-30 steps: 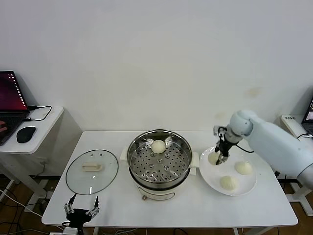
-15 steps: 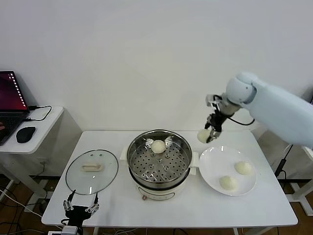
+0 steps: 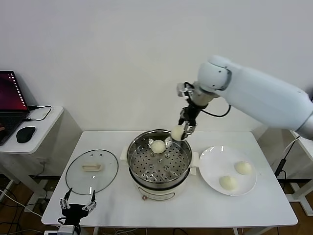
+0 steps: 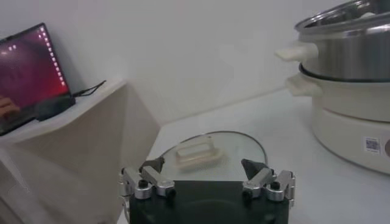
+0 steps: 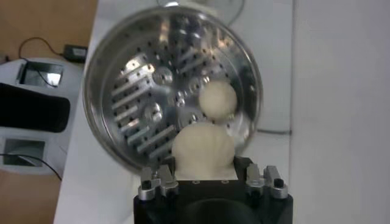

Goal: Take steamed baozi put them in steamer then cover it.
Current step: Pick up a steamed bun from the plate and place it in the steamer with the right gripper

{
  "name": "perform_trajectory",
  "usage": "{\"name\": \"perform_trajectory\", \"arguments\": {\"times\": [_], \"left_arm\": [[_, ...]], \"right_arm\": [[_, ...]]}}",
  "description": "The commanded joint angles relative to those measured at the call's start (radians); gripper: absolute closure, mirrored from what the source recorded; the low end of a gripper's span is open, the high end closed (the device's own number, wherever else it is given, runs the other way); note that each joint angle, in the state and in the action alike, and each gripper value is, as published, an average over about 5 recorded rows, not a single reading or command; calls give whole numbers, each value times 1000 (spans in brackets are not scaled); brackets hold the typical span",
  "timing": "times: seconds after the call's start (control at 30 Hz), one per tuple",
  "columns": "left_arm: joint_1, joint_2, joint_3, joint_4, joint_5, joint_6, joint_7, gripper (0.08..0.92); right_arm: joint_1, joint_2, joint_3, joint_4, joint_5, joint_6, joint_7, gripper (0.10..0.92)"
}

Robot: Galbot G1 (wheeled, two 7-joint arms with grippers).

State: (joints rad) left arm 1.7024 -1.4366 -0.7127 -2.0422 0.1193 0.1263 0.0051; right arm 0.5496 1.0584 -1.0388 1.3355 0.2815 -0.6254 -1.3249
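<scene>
Carrying a cream-white round bun [image 3: 177,132] clamped in my right pincer [image 3: 183,131] over the shiny steel steamer pot [image 3: 159,159]; next: lower onto perforated tray, release; left pincer [image 3: 77,207] idle, open.

A lab or office room: bare white wall [image 3: 122,58], white table [image 3: 195,205], laptop [image 3: 11,98] and mouse [image 3: 26,133] on a side desk [image 3: 46,127].

- The head view looked down from above the white rectangular table [image 3: 195,210].
- The left wrist view sat low at the table's edge, facing the glass lid, with the round shiny stainless-steel steamer pot [image 4: 350,55] at the right edge.
- The right wrist view looked straight down, close, into that pot [image 5: 122,79], which all three views shared.
</scene>
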Motion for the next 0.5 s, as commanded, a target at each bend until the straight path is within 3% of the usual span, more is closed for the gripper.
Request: {"name": "perform_trajectory", "arguments": {"times": [0.03, 0.5], "left_arm": [[-1, -1, -2, -3, -1, 1, 1, 177], [-6, 18, -3, 9, -10, -1, 0, 177]], "right_arm": [[-75, 141, -17, -25, -4, -25, 8, 429], [-207, 264, 31, -151, -114, -17, 40, 431]]}}
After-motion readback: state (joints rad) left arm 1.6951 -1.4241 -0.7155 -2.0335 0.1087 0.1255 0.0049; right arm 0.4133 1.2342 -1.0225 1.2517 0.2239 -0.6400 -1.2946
